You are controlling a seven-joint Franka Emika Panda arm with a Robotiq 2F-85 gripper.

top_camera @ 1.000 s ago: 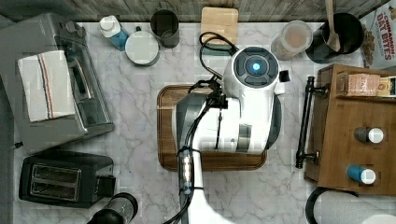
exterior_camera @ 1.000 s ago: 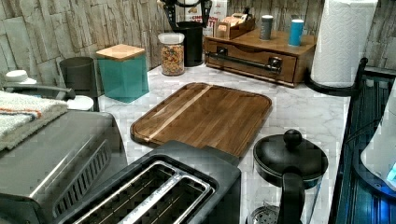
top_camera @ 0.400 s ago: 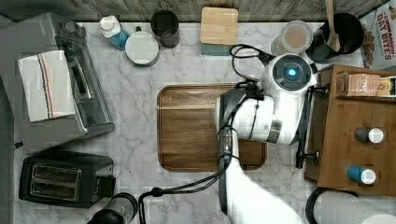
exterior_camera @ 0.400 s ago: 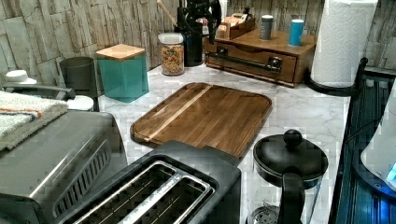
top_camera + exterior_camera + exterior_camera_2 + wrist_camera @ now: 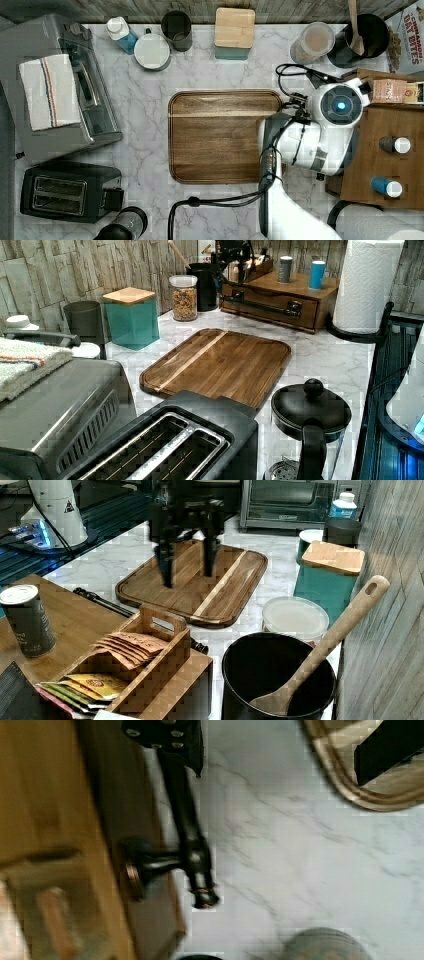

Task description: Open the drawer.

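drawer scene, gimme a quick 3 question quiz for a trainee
1. True or false: the gripper is shut on the handle of the drawer.
2. In the left view, what stands on top of the wooden box that houses the drawer? A) two canisters B) a toaster C) a kettle
3. Fill in: the wooden spoon stands in the black ___.

Key: 1 false, the gripper is open with nothing between its fingers; 2 A; 3 pot.
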